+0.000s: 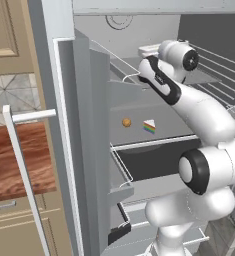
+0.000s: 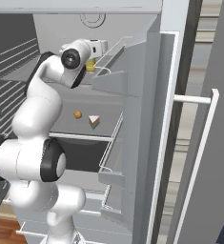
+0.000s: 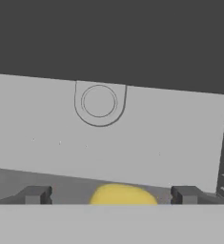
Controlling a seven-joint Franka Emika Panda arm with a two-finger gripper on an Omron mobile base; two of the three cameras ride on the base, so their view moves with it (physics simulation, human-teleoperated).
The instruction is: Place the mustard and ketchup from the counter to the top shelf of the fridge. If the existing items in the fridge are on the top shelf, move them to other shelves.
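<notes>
The fridge point(image 1: 84, 150) stands open and my arm reaches into its upper part. My gripper point(image 3: 109, 194) is open over the top shelf point(image 2: 18, 75), its fingertips point(image 3: 35, 194) wide apart. The yellow mustard point(image 3: 123, 195) shows low between them, untouched; from the right base it peeks out as yellow just under my hand point(image 2: 90, 66). The rainbow cake wedge point(image 1: 149, 126) and the orange ball point(image 1: 126, 122) lie one shelf lower. The wood-grain counter point(image 1: 19, 160) is at the left. The ketchup is out of view.
The left fridge door with its wire-edged bins point(image 1: 120, 175) and white bar handle point(image 1: 24, 175) stands open beside the arm. The right door point(image 2: 147, 143) carries bins and a white handle point(image 2: 199, 143). A round fitting point(image 3: 99, 101) sits on the fridge's back wall.
</notes>
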